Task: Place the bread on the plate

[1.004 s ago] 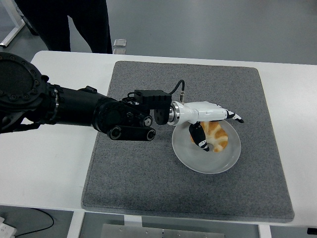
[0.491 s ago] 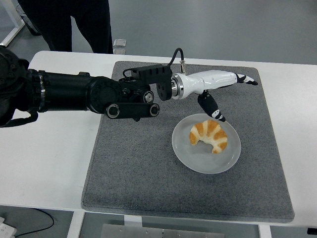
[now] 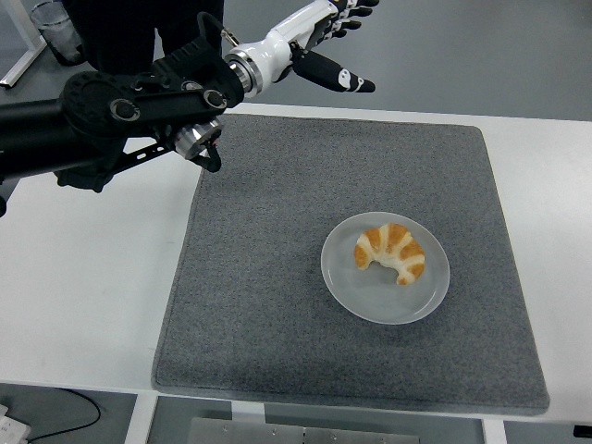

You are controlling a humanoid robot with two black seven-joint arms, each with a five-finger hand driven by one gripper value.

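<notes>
The left hand point(image 3: 326, 37) has let go and swung up to the top centre, fingers spread wide and empty, though its tips run off the top edge. The bread point(image 3: 390, 252) lies on the plate point(image 3: 351, 287), right of the mat's point(image 3: 259, 277) centre on the counter point(image 3: 83, 277), so the placing looks finished.

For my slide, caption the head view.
Croissant resting on plate, left hand open above the table's far edge.

Surface finishes on the work table.
Rough grey felt-like mat point(image 3: 277, 277); smooth, slightly glossy plate point(image 3: 385, 268); flaky-crusted croissant point(image 3: 390, 252); glossy white plastic left hand point(image 3: 314, 32), upper centre.
</notes>
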